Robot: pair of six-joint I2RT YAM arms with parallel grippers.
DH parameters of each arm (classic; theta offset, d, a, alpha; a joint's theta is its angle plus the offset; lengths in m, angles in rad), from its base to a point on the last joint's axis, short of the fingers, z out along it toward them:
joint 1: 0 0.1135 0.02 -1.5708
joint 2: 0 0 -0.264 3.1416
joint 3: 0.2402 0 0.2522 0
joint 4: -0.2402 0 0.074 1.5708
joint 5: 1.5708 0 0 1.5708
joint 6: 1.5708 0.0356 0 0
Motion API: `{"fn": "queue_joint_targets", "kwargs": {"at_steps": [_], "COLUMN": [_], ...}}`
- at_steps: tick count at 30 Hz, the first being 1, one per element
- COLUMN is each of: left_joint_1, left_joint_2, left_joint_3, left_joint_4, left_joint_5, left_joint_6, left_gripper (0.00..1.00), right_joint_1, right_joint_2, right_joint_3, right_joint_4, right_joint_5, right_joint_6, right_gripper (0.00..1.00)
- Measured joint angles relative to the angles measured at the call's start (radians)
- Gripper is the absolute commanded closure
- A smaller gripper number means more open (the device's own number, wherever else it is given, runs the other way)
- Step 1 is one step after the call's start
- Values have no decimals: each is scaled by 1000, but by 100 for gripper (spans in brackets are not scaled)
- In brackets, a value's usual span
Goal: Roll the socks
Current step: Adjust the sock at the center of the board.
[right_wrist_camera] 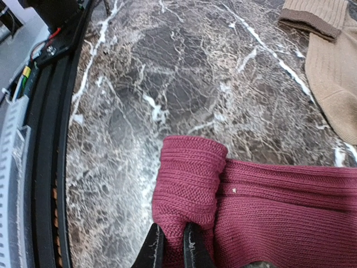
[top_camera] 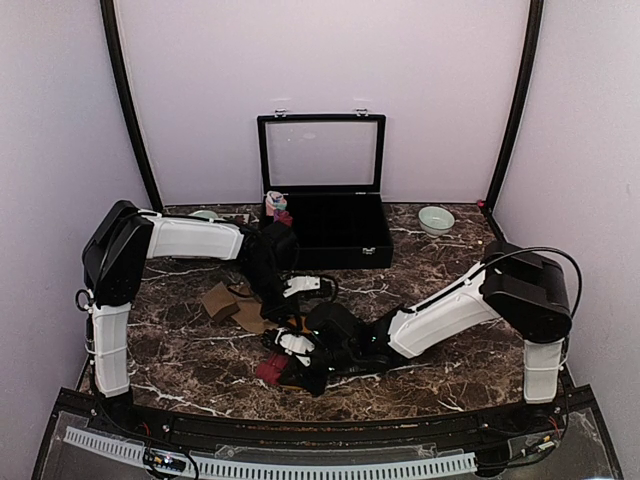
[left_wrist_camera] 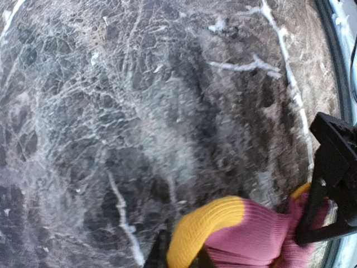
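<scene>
Fold of maroon sock [right_wrist_camera: 268,201] is pinched by closed jaws of right gripper [right_wrist_camera: 173,245]. Jaws of left gripper [left_wrist_camera: 179,258] are partly cut off at the near frame edge, partly hidden behind orange toe [left_wrist_camera: 201,226]; they are slightly open.

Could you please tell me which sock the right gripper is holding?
The maroon sock, folded over at one end: the right gripper pinches that fold, while the tan socks lie apart from it.

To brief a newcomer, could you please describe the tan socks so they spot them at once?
Find the open black case at the back of the marble table. In front of it and to the left lie the tan socks, flat. Unlike the maroon socks nearer the front edge, they are plain beige with a brown cuff band.
</scene>
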Motion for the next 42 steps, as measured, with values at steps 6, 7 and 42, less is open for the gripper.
{"fn": "queue_joint_targets", "kwargs": {"at_steps": [6, 7, 42], "left_joint_1": [3, 3, 117], "left_joint_2": [0, 0, -426], "left_joint_3": [-40, -44, -278], "left_joint_4": [39, 42, 65], "left_joint_5": [-75, -76, -82], "left_joint_6": [2, 3, 97], "left_gripper": [75, 74, 41], "right_joint_1": [-30, -35, -111], "right_joint_2": [36, 38, 55], "right_joint_3": [1, -4, -75], "right_joint_4": [66, 80, 200], "right_joint_5": [-93, -108, -274], "right_joint_6": [78, 92, 351], "right_gripper": [100, 100, 100]}}
